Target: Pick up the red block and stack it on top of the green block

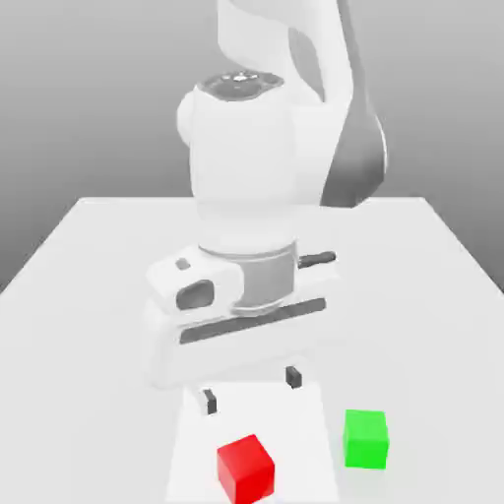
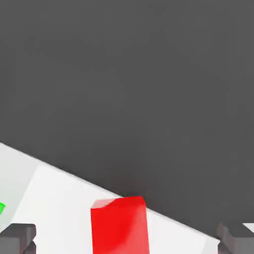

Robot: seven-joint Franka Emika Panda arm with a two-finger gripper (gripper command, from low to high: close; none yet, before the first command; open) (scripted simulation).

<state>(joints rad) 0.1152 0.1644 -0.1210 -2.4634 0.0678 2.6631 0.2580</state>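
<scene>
— What's lying around the red block point(image 1: 245, 468)?
— The green block point(image 1: 365, 439) is sitting near it on the white table point(image 1: 89, 256); my gripper point(image 1: 250, 388) is hovering above, fingers spread wide — gripping nothing.

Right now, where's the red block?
Exterior view: the red block sits on the table near its front edge, to the exterior view's left of the green block, apart from it.

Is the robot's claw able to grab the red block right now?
Probably yes. The gripper is open, hanging above the red block, with nothing between them. The green block sits apart, to the exterior view's right.
</scene>
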